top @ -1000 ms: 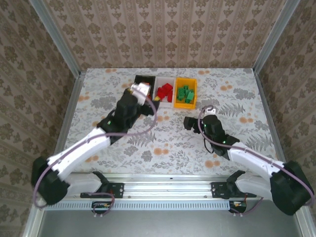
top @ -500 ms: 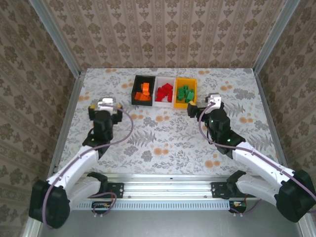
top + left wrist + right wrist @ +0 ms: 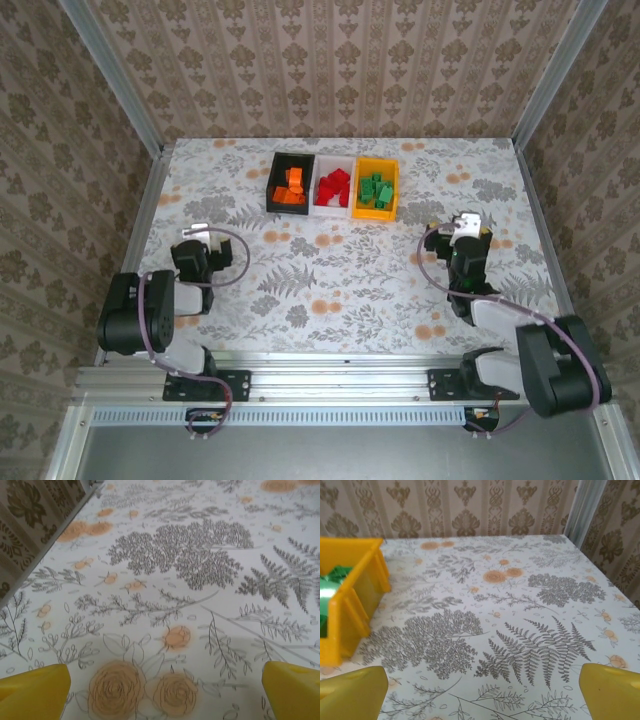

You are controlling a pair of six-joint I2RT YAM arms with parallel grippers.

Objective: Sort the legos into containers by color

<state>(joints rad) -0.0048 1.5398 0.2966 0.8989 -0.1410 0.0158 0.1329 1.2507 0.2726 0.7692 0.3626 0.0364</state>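
Matt, smooth floral-print covering on the worktop [image 3: 340,280]. Glossy moulded plastic for the yellow-orange bin [image 3: 355,600] and the green legos [image 3: 337,573] inside. Smooth matt yellow plastic on the fingers [image 3: 35,692] of the left pincer [image 3: 165,680]. Brushed metal along the front rail [image 3: 340,378]. Papery patterned walls [image 3: 330,60].

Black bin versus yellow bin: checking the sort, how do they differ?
The black bin sits at the row's left end; the yellow bin at the right. The black bin holds orange bricks; the yellow bin green bricks. Both are open, equal in size, flanking the white bin.
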